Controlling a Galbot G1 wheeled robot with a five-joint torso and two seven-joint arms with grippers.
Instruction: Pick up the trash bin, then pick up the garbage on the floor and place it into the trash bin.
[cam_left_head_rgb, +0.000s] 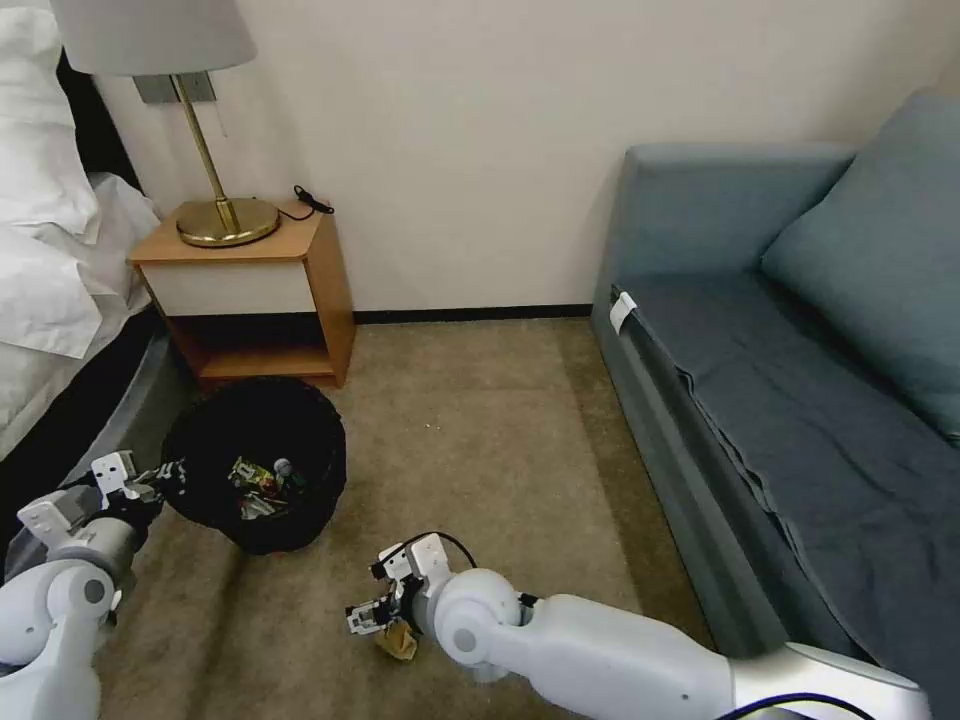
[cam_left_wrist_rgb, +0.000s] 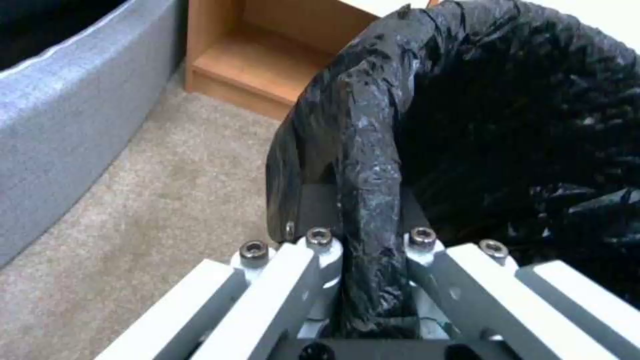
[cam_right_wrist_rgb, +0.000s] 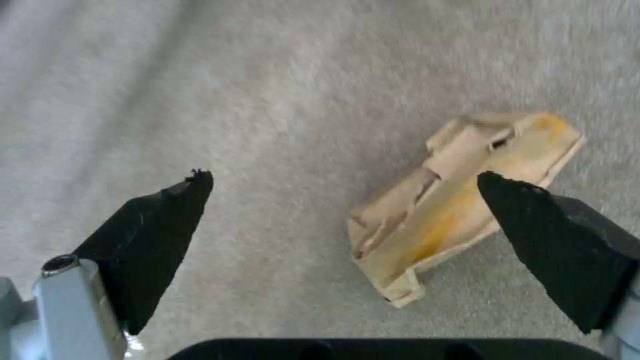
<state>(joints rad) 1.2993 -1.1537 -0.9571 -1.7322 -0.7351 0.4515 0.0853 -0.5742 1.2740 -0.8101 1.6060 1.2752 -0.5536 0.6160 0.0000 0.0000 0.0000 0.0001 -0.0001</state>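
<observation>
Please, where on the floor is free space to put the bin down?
Free: the carpet between bin, sofa and wall. Crowded: by the nightstand, and near the right pincer over the tan paper. Left pincer grips the rim.

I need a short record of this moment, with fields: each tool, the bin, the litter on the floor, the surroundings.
left tool: shut on the rim of the bin
right tool: open, low over the carpet, at the paper
bin: black liner, litter inside
paper: tan, crumpled, on the carpet, not gripped
surroundings: nightstand behind the bin, sofa on the right
</observation>
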